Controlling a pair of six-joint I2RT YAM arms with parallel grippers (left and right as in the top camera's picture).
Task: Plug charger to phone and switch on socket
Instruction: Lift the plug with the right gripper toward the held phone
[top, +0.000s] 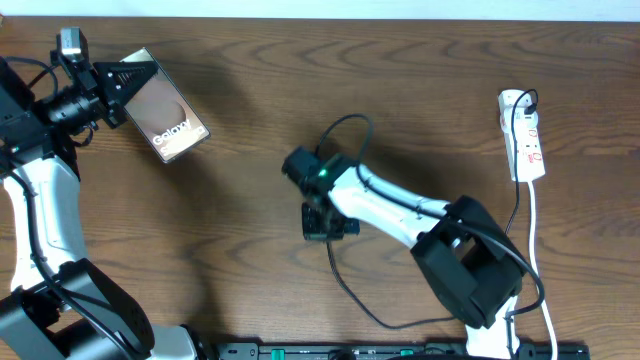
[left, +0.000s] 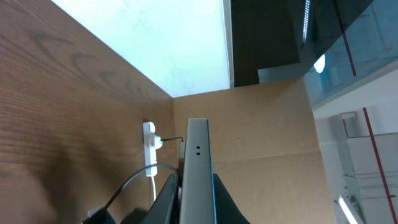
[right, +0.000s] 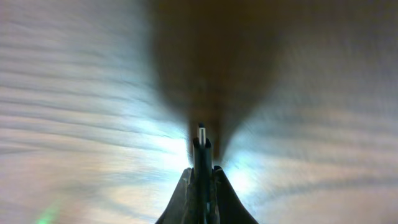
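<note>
The bronze-brown phone (top: 168, 122) with "Galaxy" lettering is at the far left, tilted up off the table. My left gripper (top: 122, 85) is shut on its end. In the left wrist view the phone (left: 198, 155) shows edge-on between the fingers (left: 196, 190). My right gripper (top: 322, 222) is at the table's middle, shut on the charger plug (right: 201, 142), whose tip points at the wood. The thin black charger cable (top: 352, 297) trails from it toward the front and right. The white socket (top: 524, 135) lies at the far right and also shows in the left wrist view (left: 150, 144).
The socket's white cord (top: 535, 235) runs toward the front edge on the right. A black rail (top: 400, 351) lies along the front edge. The right arm's base (top: 470, 265) stands at the front right.
</note>
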